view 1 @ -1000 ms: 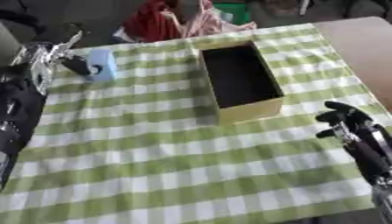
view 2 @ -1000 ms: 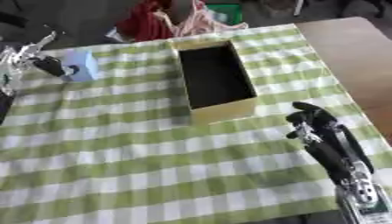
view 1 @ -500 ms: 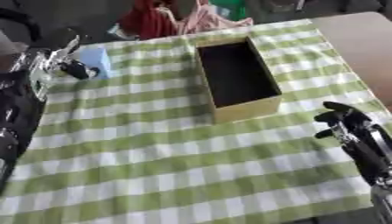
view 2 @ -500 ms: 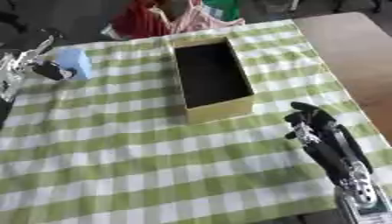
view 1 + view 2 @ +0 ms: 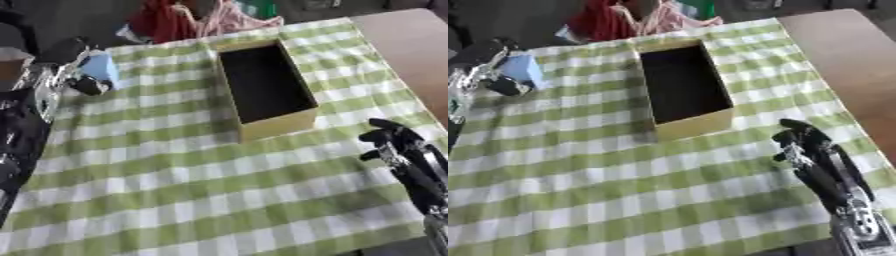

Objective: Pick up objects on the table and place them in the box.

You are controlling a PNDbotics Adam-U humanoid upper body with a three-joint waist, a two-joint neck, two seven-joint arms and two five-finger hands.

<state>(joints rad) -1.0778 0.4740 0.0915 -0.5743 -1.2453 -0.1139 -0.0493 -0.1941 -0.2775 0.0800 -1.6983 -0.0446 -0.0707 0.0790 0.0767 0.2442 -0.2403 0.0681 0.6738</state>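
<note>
A light blue block (image 5: pixel 100 66) sits at the far left of the green checked cloth (image 5: pixel 201 175). My left hand (image 5: pixel 59 75) is around it, one finger reaching over its top and the thumb low at its front. The open yellow cardboard box (image 5: pixel 265 89) stands in the middle of the far half, its inside dark and nothing visible in it. My right hand (image 5: pixel 807 145) hovers at the right, near the box's front right corner, fingers fairly open and holding nothing.
A red and pink bundle (image 5: pixel 192 20) lies just beyond the table's far edge. A bare brown tabletop (image 5: pixel 411 55) runs along the right side past the cloth. My left arm (image 5: pixel 17 145) fills the left edge.
The whole picture has shifted as the head moved. My left hand is still at the blue block. The right hand has stayed where it was.
</note>
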